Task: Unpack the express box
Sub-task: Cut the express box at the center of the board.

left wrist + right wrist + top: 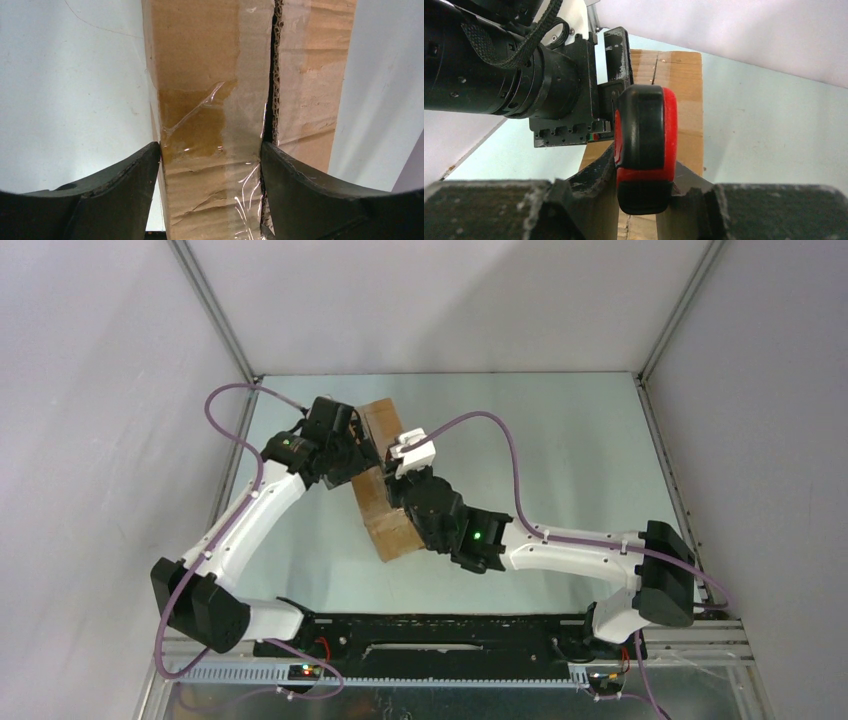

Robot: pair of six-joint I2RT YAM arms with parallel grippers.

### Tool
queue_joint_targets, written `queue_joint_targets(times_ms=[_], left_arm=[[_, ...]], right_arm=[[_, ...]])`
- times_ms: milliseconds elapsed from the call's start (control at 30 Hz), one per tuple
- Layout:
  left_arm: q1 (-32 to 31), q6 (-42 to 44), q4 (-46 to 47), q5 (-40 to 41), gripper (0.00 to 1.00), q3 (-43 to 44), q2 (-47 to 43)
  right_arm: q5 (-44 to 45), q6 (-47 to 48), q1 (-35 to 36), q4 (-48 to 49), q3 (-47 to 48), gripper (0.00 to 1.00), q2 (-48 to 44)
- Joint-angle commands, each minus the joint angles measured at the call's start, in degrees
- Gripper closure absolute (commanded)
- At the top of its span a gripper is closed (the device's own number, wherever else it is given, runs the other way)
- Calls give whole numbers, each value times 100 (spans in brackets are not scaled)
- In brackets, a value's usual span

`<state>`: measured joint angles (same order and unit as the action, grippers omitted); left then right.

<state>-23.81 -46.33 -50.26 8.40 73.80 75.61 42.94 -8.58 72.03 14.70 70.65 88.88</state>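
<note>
1. Left gripper point(210, 150): jaws stand wide, astride a strip of the box point(200, 60). One fingertip point(150, 160) meets the box's outer edge, and the other sits at the slit point(272, 75) between the flaps. Both look to touch card, but I cannot tell whether they bear on it.
2. Right gripper point(644, 172): narrow, clamped on the knife point(646, 135). The red-and-black handle is end-on to the wrist camera, over the box. Blade not visible.
3. Box: lies on the table point(560, 470) left of centre, long axis slanting, between the two wrists. The slit runs along its top with the corrugated edge showing. Clear tape point(195, 120) is crinkled on the strip the left jaws span.
4. Handling, judged: corrugated card, stiff at the walls, though the flaps should bend readily. Creases near the tape suggest a hard pinch dents it. It is likely light, so it may slide on the smooth table when pushed. The glossy tape would grip poorly.
5. Hold, judged: take it across a wall or corner on bare card, not mid-flap or on tape. Steady it from the left while the knife works the seam.
</note>
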Motion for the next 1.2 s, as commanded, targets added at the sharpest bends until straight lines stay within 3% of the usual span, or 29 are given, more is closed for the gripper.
queue_joint_targets(times_ms=[0,267,400,833,1167], left_arm=[[25,-122,16,114,25,-181,-149],[26,-348,21,238,29,-272,-153],[24,-364,31,230,29,-309,-155],[21,-477,56,331,29,-322,-110],[26,-500,67,336,29,-316,-86]], right_arm=[[159,-212,119,7,29,100,-48],[641,38,329,-107,-40,100,-112],[480,102,317,-162,3,100,-57],[-76,-451,343,-1759,440,100,-350],[-157,-776,299,-2444,713,100,-230]])
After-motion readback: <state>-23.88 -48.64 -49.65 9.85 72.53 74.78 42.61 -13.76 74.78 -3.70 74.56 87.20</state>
